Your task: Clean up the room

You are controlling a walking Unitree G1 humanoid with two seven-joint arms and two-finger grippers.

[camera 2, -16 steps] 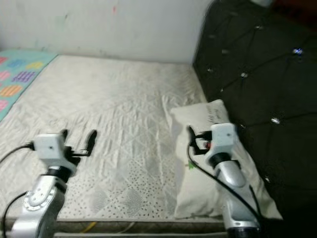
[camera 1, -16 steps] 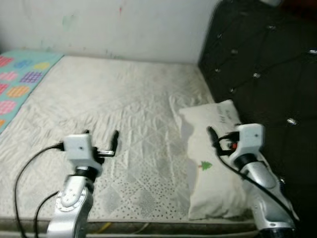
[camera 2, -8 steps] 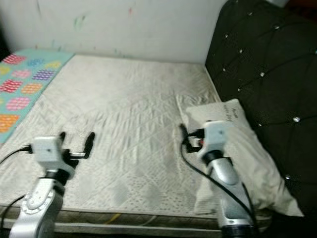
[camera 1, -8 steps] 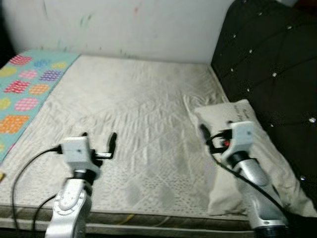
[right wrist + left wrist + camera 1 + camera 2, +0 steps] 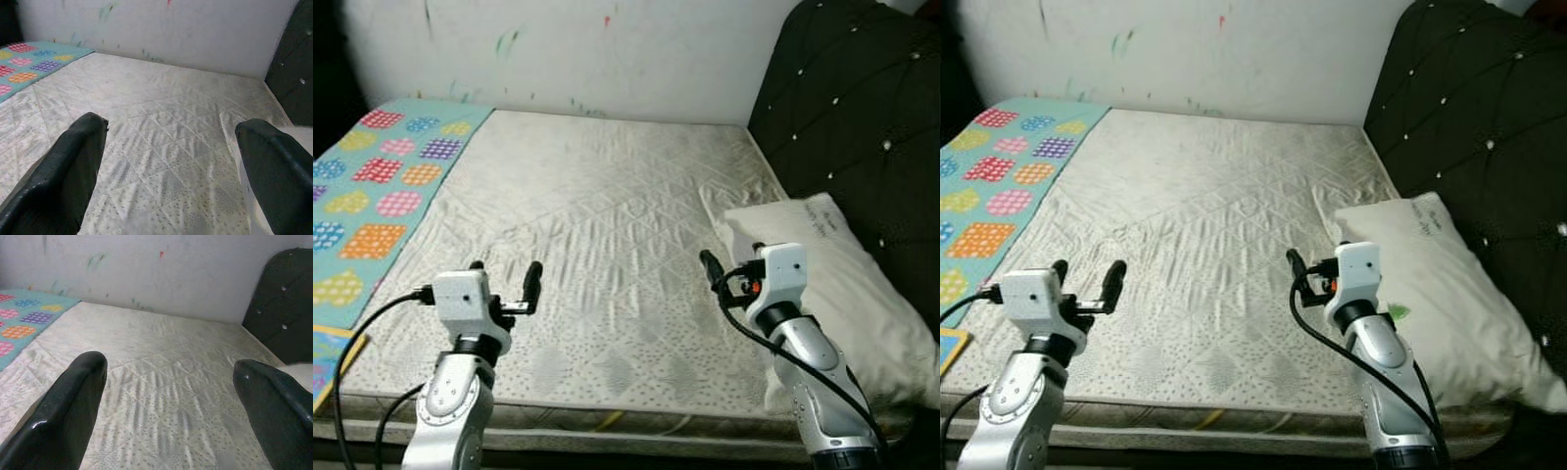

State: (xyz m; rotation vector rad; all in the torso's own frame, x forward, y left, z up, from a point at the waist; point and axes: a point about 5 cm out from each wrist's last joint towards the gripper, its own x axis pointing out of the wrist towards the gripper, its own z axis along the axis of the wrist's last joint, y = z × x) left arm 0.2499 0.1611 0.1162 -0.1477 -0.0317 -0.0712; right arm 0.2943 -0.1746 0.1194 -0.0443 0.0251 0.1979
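Observation:
A white pillow with a small green print lies at the right side of the bed, against the black tufted headboard. A teal patchwork blanket covers the bed's left part. My left gripper hovers open over the near left of the cream quilted mattress, holding nothing. My right gripper is open too, just left of the pillow's near corner and apart from it. In the wrist views, the left gripper and the right gripper have only bare mattress between their fingers.
A white wall with paint marks runs along the far side of the bed. A colourful flat item lies at the bed's near left corner. The bed's front edge is right below my arms.
The camera has swung left and pulled back: the pillow sits further right in the picture and more of the teal blanket shows. Both grippers stay open in front of me.

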